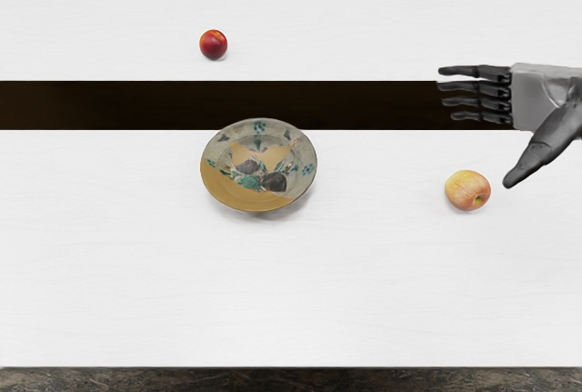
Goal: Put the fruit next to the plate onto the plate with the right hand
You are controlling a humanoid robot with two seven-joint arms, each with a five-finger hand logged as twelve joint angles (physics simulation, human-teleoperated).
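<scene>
No legible text, label, brand, number or sign is found in view. The plate [229, 188], at the centre of the scene, carries only painted teal and dark shapes on an ochre ground; none of them reads as lettering.

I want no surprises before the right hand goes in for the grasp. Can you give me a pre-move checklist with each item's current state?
1. Right hand open and holding nothing: ok.
2. Yellow-red apple lying free on the near table, close to the thumb but not touching it: ok.
3. Plate holds no fruit: ok.
4. Stretch of table between apple and plate free of objects: ok.
5. Red fruit out of the way on the far table, across the gap: ok.
6. Hand's height above the table: cannot tell from this single view.
</scene>
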